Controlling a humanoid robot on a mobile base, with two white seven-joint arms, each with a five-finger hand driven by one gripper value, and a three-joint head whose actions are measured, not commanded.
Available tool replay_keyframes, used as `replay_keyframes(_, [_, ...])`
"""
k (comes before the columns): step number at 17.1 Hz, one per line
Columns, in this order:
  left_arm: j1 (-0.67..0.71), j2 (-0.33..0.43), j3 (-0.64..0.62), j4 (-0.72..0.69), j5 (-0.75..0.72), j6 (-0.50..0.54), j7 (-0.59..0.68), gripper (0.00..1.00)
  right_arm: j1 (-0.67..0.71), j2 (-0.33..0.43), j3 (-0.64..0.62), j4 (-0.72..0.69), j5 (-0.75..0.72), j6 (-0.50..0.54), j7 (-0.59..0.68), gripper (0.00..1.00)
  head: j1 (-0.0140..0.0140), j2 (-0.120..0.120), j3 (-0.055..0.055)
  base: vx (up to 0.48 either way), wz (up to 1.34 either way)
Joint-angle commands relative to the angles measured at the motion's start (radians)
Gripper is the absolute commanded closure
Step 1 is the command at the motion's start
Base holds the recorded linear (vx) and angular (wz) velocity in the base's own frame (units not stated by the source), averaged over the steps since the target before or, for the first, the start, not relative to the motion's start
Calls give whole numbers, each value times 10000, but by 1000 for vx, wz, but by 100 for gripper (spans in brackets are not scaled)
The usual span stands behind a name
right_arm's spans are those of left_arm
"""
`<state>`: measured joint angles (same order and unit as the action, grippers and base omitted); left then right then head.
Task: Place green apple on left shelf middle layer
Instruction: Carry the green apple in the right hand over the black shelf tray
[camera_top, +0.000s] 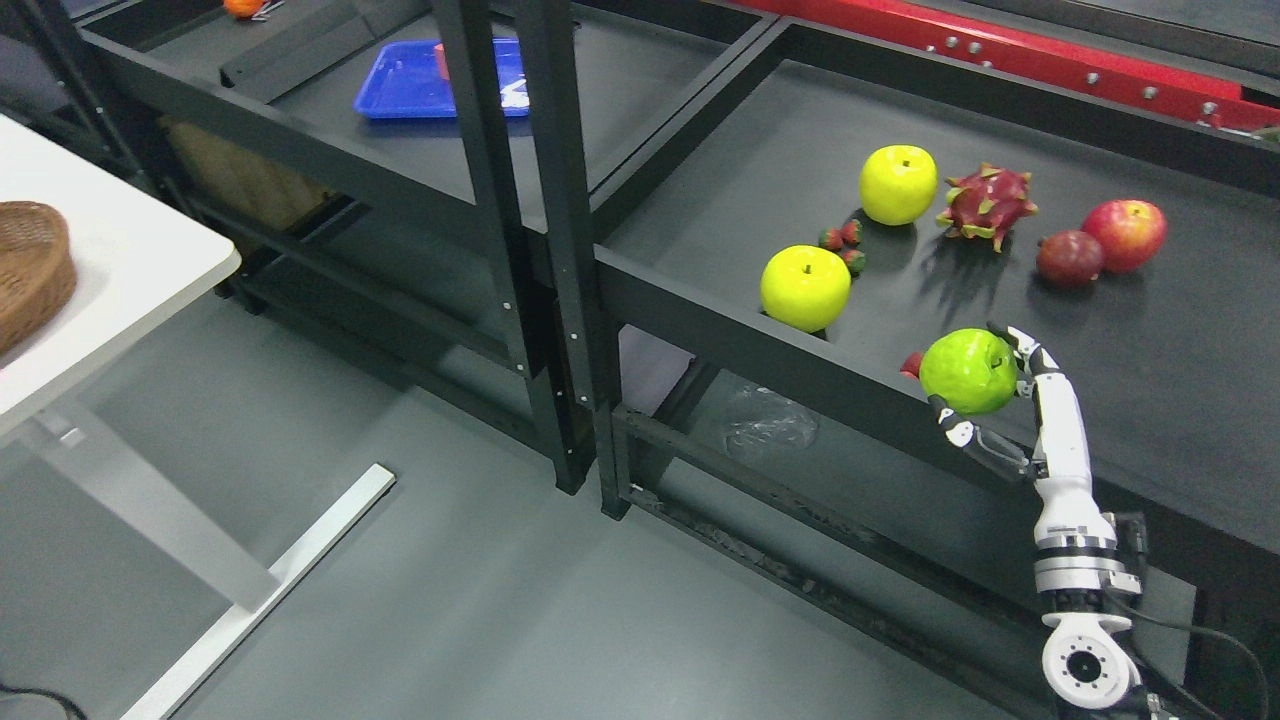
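The green apple (966, 371) sits in my right hand (985, 385) at the front edge of the right shelf's black surface (1150, 370). The fingers curl over its far side and the thumb sits under its near side. The arm comes up from the lower right. The left shelf (330, 115) stands at the upper left, beyond two black upright posts (530, 250). Its visible layer carries a blue tray (410, 85). The left hand is out of view.
On the right shelf lie two yellow-green apples (805, 288) (898, 184), a dragon fruit (987, 203), a red apple (1128, 234), a dark red fruit (1069, 257) and small strawberries (842, 245). A white table (110, 270) with a wicker basket (30, 270) stands at left.
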<state>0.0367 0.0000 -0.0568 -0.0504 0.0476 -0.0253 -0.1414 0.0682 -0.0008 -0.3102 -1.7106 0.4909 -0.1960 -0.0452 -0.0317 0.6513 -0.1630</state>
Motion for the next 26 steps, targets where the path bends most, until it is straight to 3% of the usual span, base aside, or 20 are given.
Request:
replay_keyframes(1, [1,175,0,13,0,8,3,0,24,-167,34,2,15,119,22,99,0,0,0,36,-466])
replay_keyframes(9, [1,175,0,-2,0,8,3,0,-98,-167,217,2,30,562,68,99,0,-1,0,88,-483])
replay_keyframes(12, [1,175,0,-2,0,8,3,0,-480,-220,1394,48,137,1098,206,98,0,-2,0,161,-545])
replay_keyframes(14, [1,175,0,-2,0,8,3,0,-787,-787,2591,200,198,1223,816,98,0,-3,0,211,-465])
replay_keyframes(17, [1,175,0,-2,0,8,3,0,-1767,-820,3421,446,657,1528,1662,97,0,-3,0,211,-326])
replay_keyframes(23, [1,175,0,-2,0,8,3,0,-2981,-515,5630,1076,1088,1653,2459,97,0,-4,0,239,-138])
replay_keyframes(26, [1,175,0,-2,0,8,3,0,-3243,-167,6078,1167,1104,1653,2691,97,0,-4,0,208,-128])
